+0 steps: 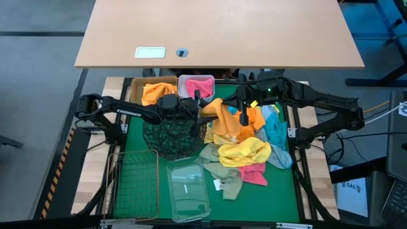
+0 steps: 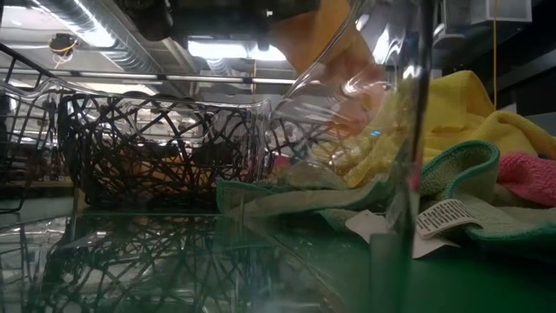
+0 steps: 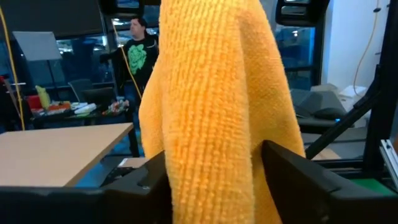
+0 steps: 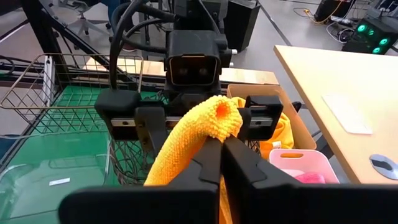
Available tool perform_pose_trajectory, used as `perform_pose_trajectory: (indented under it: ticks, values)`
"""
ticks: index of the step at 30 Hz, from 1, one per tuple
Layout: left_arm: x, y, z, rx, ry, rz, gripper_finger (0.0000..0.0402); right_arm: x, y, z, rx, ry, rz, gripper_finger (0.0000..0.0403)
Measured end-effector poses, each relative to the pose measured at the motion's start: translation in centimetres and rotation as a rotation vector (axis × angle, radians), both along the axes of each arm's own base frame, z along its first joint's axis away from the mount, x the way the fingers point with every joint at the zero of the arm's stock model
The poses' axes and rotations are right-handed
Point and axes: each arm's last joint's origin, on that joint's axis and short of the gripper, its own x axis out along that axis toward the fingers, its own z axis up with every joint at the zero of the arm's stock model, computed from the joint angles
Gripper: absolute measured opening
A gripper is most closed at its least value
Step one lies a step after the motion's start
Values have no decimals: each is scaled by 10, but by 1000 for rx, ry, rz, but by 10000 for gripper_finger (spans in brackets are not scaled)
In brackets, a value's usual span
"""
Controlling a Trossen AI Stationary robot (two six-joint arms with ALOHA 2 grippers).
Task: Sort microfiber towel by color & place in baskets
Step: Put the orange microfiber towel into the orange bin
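An orange towel [image 1: 224, 119] is held by the right claw above the green mat [image 1: 283, 191], near the back of the work area. The left claw [image 1: 202, 113] is closing on it, its two fingers [image 3: 292, 177] on either side of the hanging cloth in the left wrist view. The right claw [image 4: 222, 144] is pinched tight on the towel's top fold, the jaws almost meeting, with the left claw seen just behind it in the right wrist view. Below the left claw stands the black mesh bowl [image 1: 166, 137]. Behind it, a tan box [image 1: 137, 86] holds an orange towel [image 1: 154, 93], and a white tub [image 1: 184, 81] beside it holds a pink towel [image 1: 200, 85]. A wire basket [image 1: 135, 184] and a clear tub [image 1: 187, 191] sit side by side at the front. A heap of orange, yellow, blue, olive and pink towels [image 1: 245, 152] lies on the mat under and in front of the right claw. A wooden desk [image 1: 222, 28] is seen beyond.
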Motion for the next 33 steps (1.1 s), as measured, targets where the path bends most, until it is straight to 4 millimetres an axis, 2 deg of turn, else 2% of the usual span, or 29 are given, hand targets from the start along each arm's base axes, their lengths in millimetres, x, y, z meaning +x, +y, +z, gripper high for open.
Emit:
perform_pose_trajectory:
  ticks: [9,12,15,20,23,27,33]
  values:
    - [0,0,0,0,-4,0,76,0,0,0,3,0,-3,29]
    - [0,1,0,-5,-4,1,40,0,0,0,31,0,-13,52]
    - [-1,4,0,-28,-5,7,10,0,0,0,33,0,-30,93]
    - [-3,11,2,-78,-11,16,6,-3,-3,0,-9,10,-127,166]
    - [-9,14,11,-80,-35,26,3,-8,-4,2,-47,22,-182,195]
    - [-21,18,28,-74,-70,43,3,-20,-4,8,-64,10,-221,214]
    - [-49,26,58,-62,-124,83,2,-44,-1,20,-48,-11,-227,214]
